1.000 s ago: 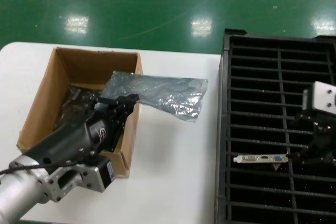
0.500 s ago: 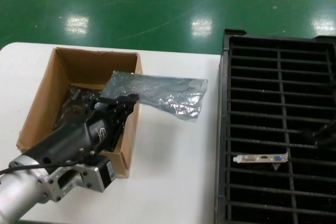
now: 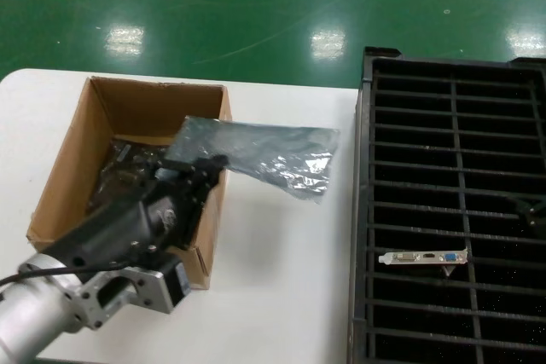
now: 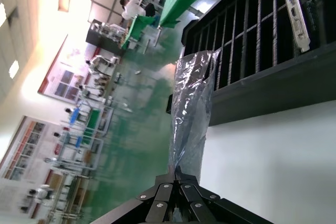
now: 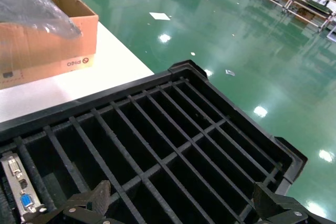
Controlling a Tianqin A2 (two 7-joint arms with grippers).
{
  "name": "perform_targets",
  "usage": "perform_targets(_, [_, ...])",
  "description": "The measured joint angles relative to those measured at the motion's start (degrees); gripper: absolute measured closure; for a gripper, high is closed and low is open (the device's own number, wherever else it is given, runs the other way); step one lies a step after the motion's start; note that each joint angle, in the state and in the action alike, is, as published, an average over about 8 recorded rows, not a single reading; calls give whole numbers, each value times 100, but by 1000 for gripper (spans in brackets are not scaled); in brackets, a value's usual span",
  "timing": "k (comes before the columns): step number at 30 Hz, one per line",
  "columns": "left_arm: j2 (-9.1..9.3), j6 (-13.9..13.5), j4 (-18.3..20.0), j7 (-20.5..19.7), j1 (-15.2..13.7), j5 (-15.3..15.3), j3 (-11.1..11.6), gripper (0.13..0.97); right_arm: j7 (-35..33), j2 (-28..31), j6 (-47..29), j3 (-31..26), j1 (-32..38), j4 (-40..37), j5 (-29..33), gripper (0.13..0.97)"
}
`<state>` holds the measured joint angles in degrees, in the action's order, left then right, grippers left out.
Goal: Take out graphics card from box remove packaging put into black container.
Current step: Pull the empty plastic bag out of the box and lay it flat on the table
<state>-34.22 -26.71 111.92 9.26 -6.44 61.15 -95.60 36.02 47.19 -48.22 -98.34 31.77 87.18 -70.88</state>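
Since a moment ago, the right end effector [image 3: 533,209] has been pulled away from the graphics card [image 3: 424,257] and is now almost out of the head view, at the right edge. From the head view, the card is seen standing in a slot of the black container [image 3: 363,210], with its silver end and blue port showing. The packaging [image 3: 264,153] is pinched by the left end effector [image 3: 207,165] over the right wall of the box [image 3: 128,108], and it sticks out over the white desk [image 3: 273,296]. The bag could be dropped onto the desk or snagged on the box wall if the grip is let go too soon. No writing can be read in this view.

In the left wrist view, the left end effector [image 4: 176,174] is seen pressed together on one end of the packaging [image 4: 191,108]. The bag hangs long and loose, so it could slip out. The graphics card [image 4: 295,17] is seen far off in the black container [image 4: 273,77]. No words can be read.

In the right wrist view, the right end effector [image 5: 184,203] is spread wide and holds nothing. It hangs above the black container [image 5: 231,108], with the graphics card [image 5: 21,190] near one finger, so the card could be bumped if the arm swings that way. On the box [image 5: 47,51], small dark letters are seen upside down; they look like "PIGO", but that is not sure.
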Motion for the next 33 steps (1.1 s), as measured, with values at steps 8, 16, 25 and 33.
perform_targets(8, [789, -1311, 140, -1514, -222, -429, 335, 958, 1, 0, 3, 3, -3, -3, -1, 152])
perform_targets(16, [2542, -3249, -717, -3565, -970, -831, 1339, 958, 1, 0, 3, 3, -3, -2, -1, 131])
perform_targets(25, [3358, -3658, -1994, -6086, -1655, -2075, 1544, 954, 1, 0, 3, 3, -3, -2, -1, 129])
perform_targets(33, [3413, -3129, -2435, -7504, -1922, -2656, 1283, 950, 0, 0, 3, 3, -3, -3, -1, 129])
